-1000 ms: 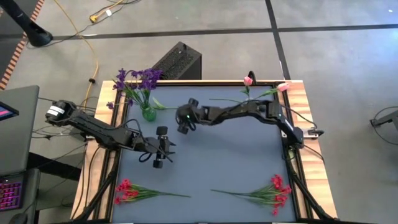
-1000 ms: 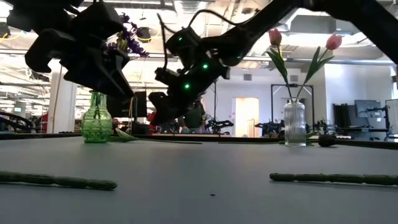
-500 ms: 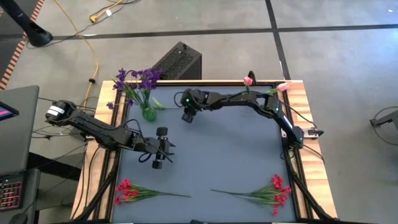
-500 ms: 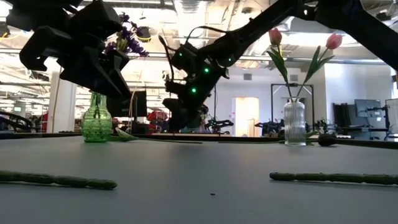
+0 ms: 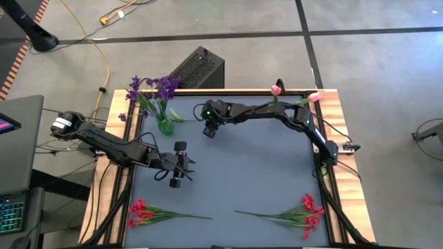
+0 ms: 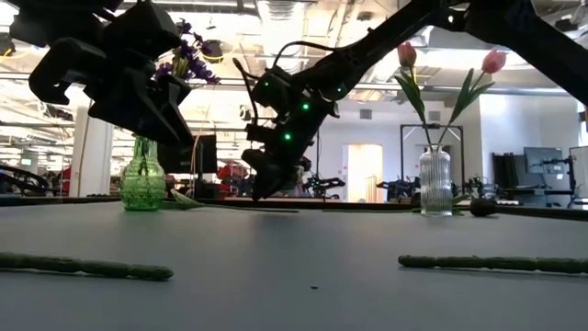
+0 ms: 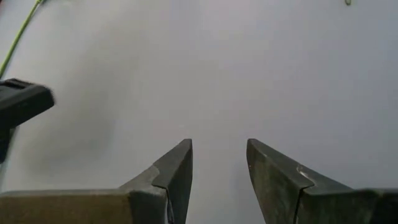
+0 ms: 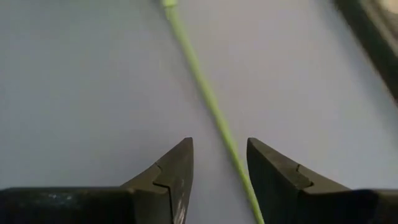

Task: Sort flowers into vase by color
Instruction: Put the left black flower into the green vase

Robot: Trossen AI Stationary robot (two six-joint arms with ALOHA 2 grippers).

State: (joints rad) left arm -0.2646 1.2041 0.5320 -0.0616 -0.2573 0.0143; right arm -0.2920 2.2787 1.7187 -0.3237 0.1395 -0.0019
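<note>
My right tool [image 5: 208, 130] hangs low over the blue surface [image 5: 249, 173], just beside the green vase [image 5: 165, 126], on the side toward the clear vase [image 6: 435, 181]. Its fingers [image 8: 168, 171] stand apart, and a thin green stem [image 8: 211, 106] lies on the surface and passes between them. They do not touch it, so the tool is released and holds nothing. From table height I see this tool [image 6: 262, 184] tilted down, close above the surface.

The green vase already holds the purple flowers [image 5: 154, 88], which stand upright in it. The clear vase is at the same far edge, well apart from the green vase, and it carries two pink tulips [image 6: 448, 57].

My left tool [image 5: 176, 181] waits in the air, nearer to me than the green vase and well apart from it. Its fingers [image 7: 171, 177] are also apart, with only bare surface between them; it is released and empty.

Two sprays of red flowers lie flat on the surface, far from the green vase at the near edge: one spray [image 5: 142, 211] on my left, the other spray [image 5: 304, 211] on my right.
</note>
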